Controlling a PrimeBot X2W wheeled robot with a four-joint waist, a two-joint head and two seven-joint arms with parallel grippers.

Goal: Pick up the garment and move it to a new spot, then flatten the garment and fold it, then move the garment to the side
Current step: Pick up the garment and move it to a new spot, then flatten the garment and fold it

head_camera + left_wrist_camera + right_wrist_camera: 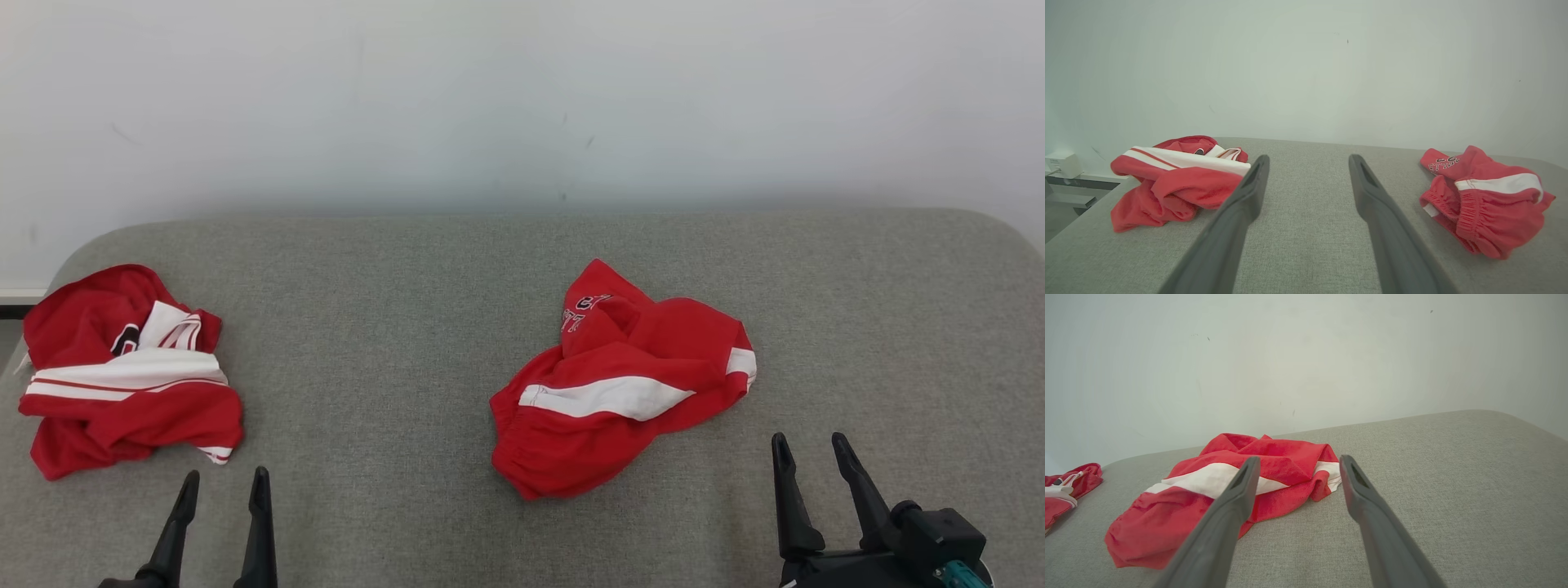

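Facing the grey surface (392,269), we had both claws spread wide and empty. The left claw (226,474) hovered near the second garment (122,384). The right claw (810,438) hovered just to the right of the garment (620,384) we took as ours. Nothing was lifted yet, so we judged the step in hand to be the first pick-up.

To do it well, we thought the right claw should come down on a raised fold rather than a flat patch. It should then lift high enough for the trailing cloth to clear the surface before carrying it off. A grip near the gathered waistband (1474,208) would probably hold best. A pinch on a loose fold might slip or drag the heap along.

The garment lay crumpled a little right of the surface's centre, well apart from the second one at the far left. It was red with a broad white stripe (608,398) across the front and a smaller white patch at its right edge. Dark lettering (584,310) sat on the back fold, too creased to read. It looked soft and limp, like shorts.
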